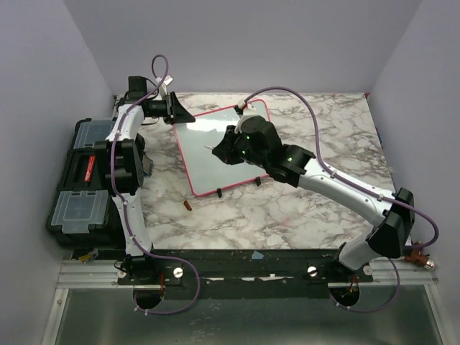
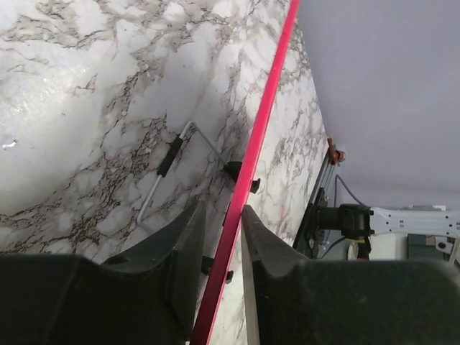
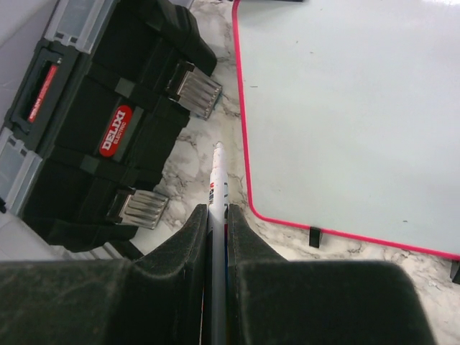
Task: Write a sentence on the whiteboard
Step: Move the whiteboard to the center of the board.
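Observation:
The whiteboard point(image 1: 205, 154) lies tilted on the marble table, white-grey with a thin red frame point(image 2: 267, 118), and its face point(image 3: 345, 108) is blank. My left gripper point(image 1: 175, 109) is at the board's far left corner. Its jaws point(image 2: 223, 208) straddle the red frame, one finger against it and a narrow gap showing on the other side. My right gripper point(image 1: 219, 151) hovers over the board's left half, shut on a white marker point(image 3: 218, 180). The marker's tip point(image 1: 208, 149) points up past the board's near left corner in the right wrist view.
A black toolbox point(image 1: 83, 176) with clear lid compartments sits along the table's left edge, close to the board point(image 3: 108, 122). A small orange cap point(image 1: 187, 205) lies on the marble below the board. Black clips point(image 1: 219, 192) stick out of the board's near edge.

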`<state>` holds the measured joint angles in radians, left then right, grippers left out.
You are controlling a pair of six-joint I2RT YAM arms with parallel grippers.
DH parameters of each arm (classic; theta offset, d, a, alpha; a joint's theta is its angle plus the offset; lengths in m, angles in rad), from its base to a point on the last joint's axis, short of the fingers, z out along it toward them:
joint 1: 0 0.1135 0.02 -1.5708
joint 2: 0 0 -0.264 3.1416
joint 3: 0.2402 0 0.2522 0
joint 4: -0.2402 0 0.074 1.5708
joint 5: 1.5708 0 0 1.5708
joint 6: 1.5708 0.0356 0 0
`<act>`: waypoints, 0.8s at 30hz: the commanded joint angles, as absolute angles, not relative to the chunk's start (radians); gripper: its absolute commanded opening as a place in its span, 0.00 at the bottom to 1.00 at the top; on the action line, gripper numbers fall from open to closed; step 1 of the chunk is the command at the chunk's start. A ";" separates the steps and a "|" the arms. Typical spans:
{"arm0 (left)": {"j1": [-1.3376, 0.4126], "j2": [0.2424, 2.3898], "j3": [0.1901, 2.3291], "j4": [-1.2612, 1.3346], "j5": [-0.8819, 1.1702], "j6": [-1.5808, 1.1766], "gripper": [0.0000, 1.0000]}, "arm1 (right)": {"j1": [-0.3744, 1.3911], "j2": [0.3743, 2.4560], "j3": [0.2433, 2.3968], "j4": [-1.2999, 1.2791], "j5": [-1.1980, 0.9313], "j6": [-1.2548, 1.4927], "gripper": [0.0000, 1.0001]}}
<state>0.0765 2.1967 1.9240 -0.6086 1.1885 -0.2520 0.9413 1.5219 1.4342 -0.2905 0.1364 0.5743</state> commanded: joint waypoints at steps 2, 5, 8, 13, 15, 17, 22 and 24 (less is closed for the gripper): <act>0.074 2.188 1.924 -0.591 1.264 -0.230 0.21 | 0.945 1.621 1.529 -0.332 0.172 0.545 0.01; 0.074 2.186 1.920 -0.590 1.265 -0.227 0.11 | 0.945 1.678 1.589 -0.370 0.184 0.543 0.01; 0.075 2.186 1.921 -0.595 1.258 -0.223 0.07 | 0.946 1.732 1.656 -0.417 0.209 0.547 0.01; 0.073 2.179 1.915 -0.596 1.265 -0.205 0.01 | 0.945 1.800 1.732 -0.469 0.256 0.549 0.01; 0.072 2.170 1.905 -0.590 1.272 -0.194 0.00 | 0.946 1.819 1.749 -0.472 0.270 0.548 0.01; 0.071 2.157 1.890 -0.582 1.275 -0.182 0.00 | 0.946 1.840 1.772 -0.483 0.286 0.548 0.01; 0.060 2.111 1.838 -0.551 1.279 -0.151 0.00 | 0.945 1.897 1.856 -0.537 0.335 0.542 0.01; 0.054 2.087 1.806 -0.521 1.282 -0.151 0.00 | 0.945 1.915 1.882 -0.560 0.353 0.540 0.01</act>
<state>0.0753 2.1700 1.8606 -0.5652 1.2686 -0.2001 0.9417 1.8751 1.8137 -0.4850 0.2775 0.5552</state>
